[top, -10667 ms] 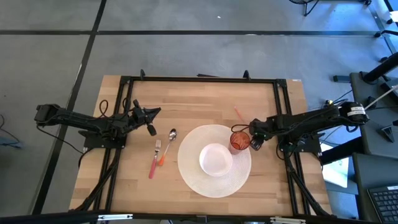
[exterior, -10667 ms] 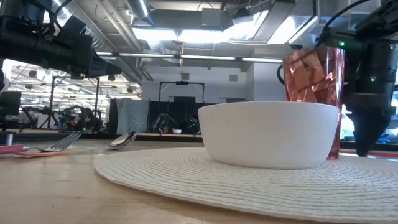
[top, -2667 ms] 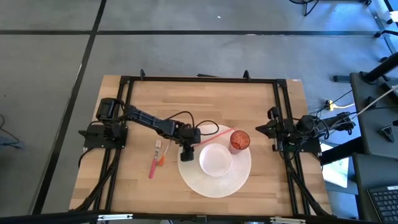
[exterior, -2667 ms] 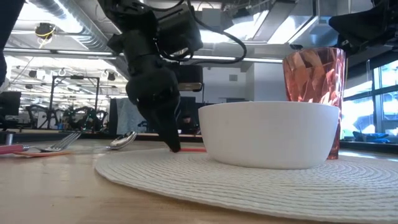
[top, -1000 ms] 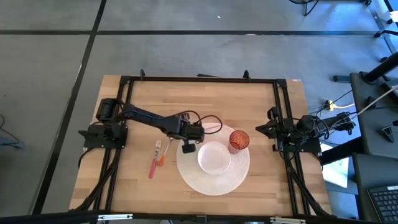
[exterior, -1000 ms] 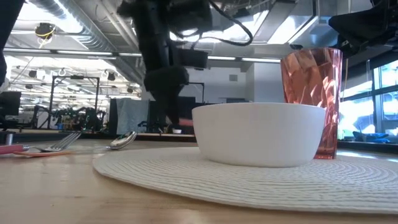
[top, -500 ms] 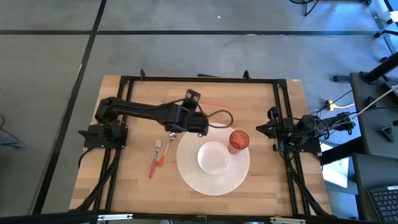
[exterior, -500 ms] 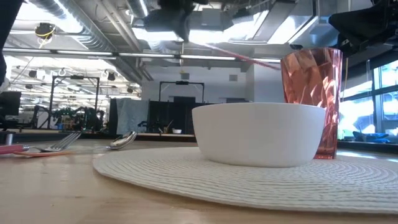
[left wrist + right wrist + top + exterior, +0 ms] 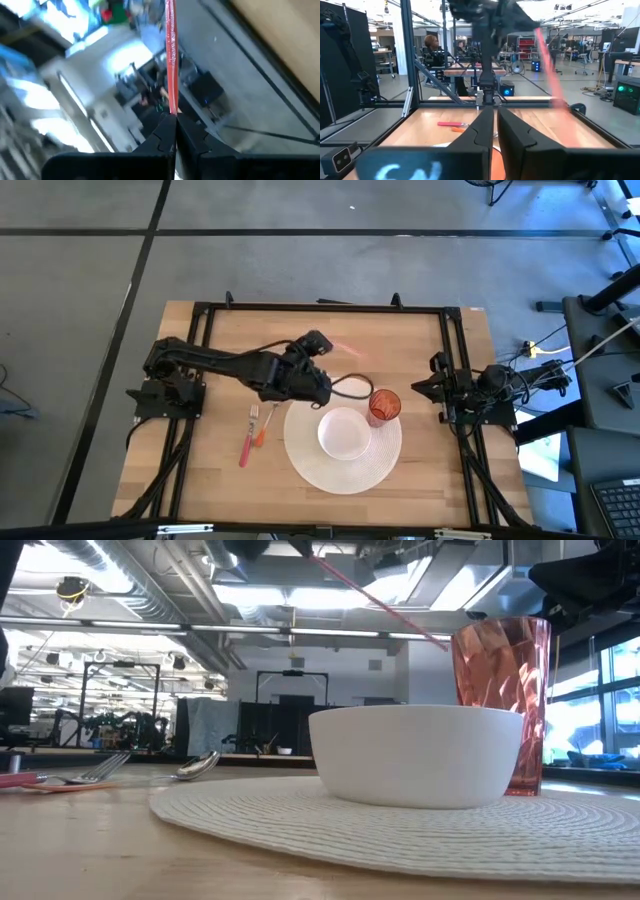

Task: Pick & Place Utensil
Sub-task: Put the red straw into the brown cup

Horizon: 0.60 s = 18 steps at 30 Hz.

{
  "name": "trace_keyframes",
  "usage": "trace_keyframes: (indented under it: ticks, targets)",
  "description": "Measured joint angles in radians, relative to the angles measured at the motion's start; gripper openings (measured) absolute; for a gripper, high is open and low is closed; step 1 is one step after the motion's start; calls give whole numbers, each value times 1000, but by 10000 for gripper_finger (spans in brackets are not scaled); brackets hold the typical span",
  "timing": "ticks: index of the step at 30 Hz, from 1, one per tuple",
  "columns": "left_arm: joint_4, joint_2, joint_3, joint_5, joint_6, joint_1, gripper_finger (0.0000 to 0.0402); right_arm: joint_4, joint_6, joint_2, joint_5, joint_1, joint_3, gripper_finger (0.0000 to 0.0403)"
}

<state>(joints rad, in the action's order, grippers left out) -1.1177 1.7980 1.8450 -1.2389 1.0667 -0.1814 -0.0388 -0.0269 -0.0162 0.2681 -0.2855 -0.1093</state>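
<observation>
One straw, apparently pinched, left gripper; raised.

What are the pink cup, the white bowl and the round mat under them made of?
The pink cup looks like clear tinted plastic or glass: light shines through its faceted sides. The white bowl seems smooth matte ceramic or plastic; the look leaves that open. The round mat looks woven from pale cord or fibre, shown by its fine ribbed rings.
</observation>
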Motion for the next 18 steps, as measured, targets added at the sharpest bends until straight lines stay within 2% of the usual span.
trace_keyframes:
  ticks: [4,12,18]
  targets:
    - [6,-17,0,38,115,-34,1,-1,0,0,1,0,0,26]
    - [199,-23,0,96,287,-114,1,-1,-3,-1,1,0,0,26]
    - [203,-23,-1,127,334,-134,1,-1,-2,-1,0,0,0,26]
